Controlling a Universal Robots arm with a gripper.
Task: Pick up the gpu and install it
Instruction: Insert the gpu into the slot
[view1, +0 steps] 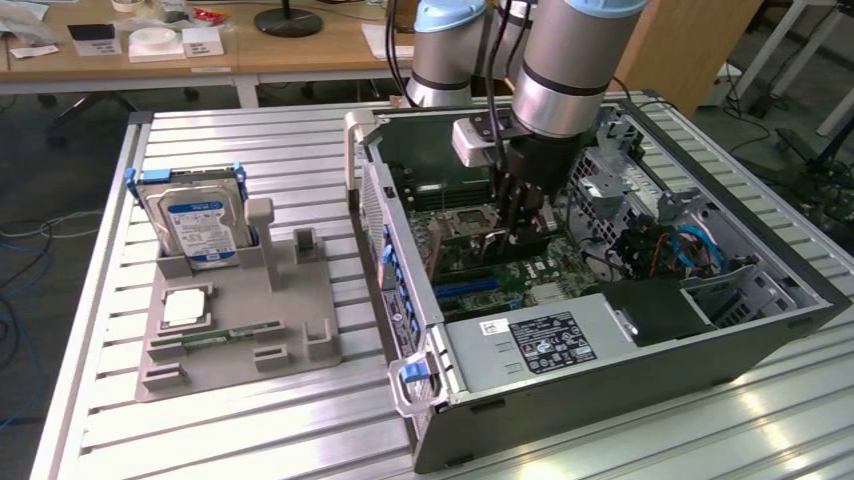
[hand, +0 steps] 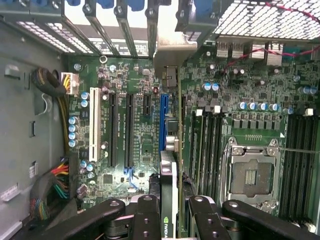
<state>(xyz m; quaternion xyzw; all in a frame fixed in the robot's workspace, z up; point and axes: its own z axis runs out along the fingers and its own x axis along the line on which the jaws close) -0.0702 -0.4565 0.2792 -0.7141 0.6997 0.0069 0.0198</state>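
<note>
Gripping the gpu (hand: 170, 167) edge-on between its fingers (hand: 145, 220), the gripper (hand: 170, 207) hangs inside the computer case (view1: 747, 345), the card upright over the motherboard (hand: 140, 145) just beside the blue slot (hand: 162, 122), bracket (hand: 170, 55) toward the case's slotted edge.

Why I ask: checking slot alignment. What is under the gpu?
The green motherboard lies beneath the gpu, its blue slot alongside; the card, gripped by the hand, covers what is directly below.
</note>
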